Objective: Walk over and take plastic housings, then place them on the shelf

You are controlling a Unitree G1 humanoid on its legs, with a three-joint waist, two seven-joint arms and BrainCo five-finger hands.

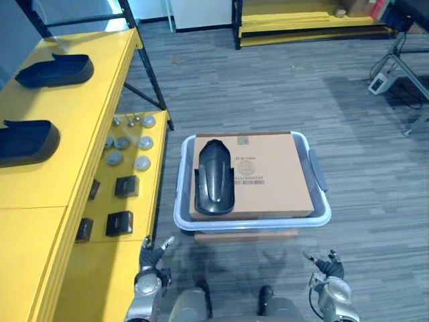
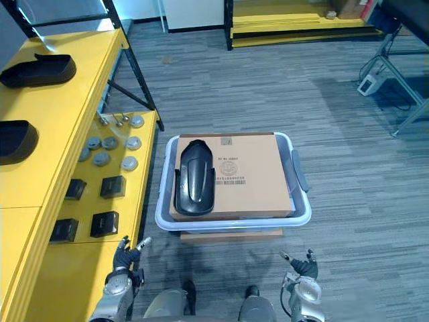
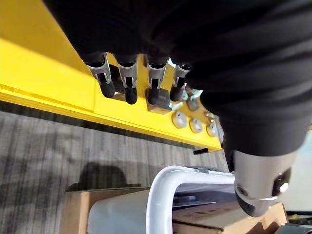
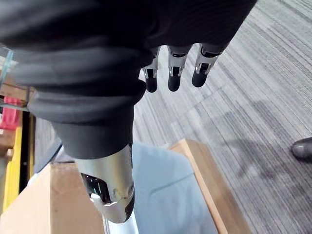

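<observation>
Near housing [image 1: 27, 142] on top shelf [image 1: 40, 194]: cut by L edge, far end unseen. Cardboard box [image 1: 268, 174] covers bin [image 1: 255, 224], contents under it hidden. Board [image 1: 244, 235] below bin mostly hidden, front strip visible. Black blocks [image 1: 84, 229] on lower shelf [image 1: 151, 194] partly tucked under top shelf lip. Round silver parts [image 1: 127, 151]: too small to ID. Box label [image 1: 249, 168] print too small to read. Far yellow rack [image 1: 308, 23] cut by top edge.

cardboard box [image 1: 281, 184] | printed round stamp, barcode lines | text illegible
</observation>
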